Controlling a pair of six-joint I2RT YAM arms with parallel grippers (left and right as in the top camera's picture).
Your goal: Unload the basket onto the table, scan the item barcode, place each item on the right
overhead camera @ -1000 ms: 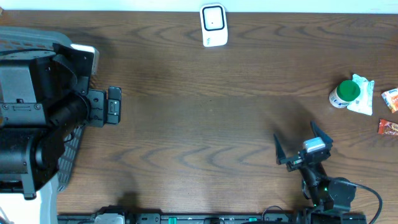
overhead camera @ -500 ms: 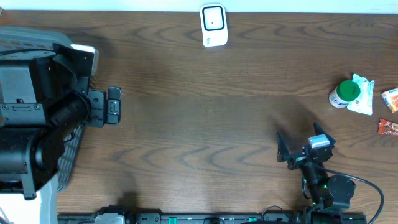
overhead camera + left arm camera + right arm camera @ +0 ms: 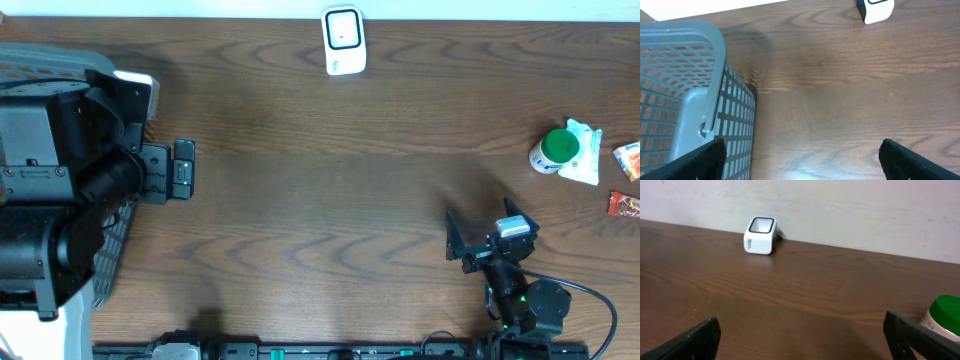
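The left arm (image 3: 60, 190) is bulky and matte black, built of rounded cylindrical housings with a boxy black block (image 3: 180, 168) at its tip. The right arm (image 3: 520, 290) is slimmer, also black, carrying a small silver-white module (image 3: 512, 228), a green light (image 3: 521, 300) and a thin black cable (image 3: 600, 305) curving from its base. Both pairs of jaws are plain black, tapering wedges.

Worktop (image 3: 330, 200) from far edge to right end.
The scanner (image 3: 343, 40) stands mid-way along the far edge, the basket (image 3: 685, 100) at the left end, the bottle (image 3: 553, 150) far right against a wrapper (image 3: 585, 160), two packets (image 3: 628, 158) beyond.
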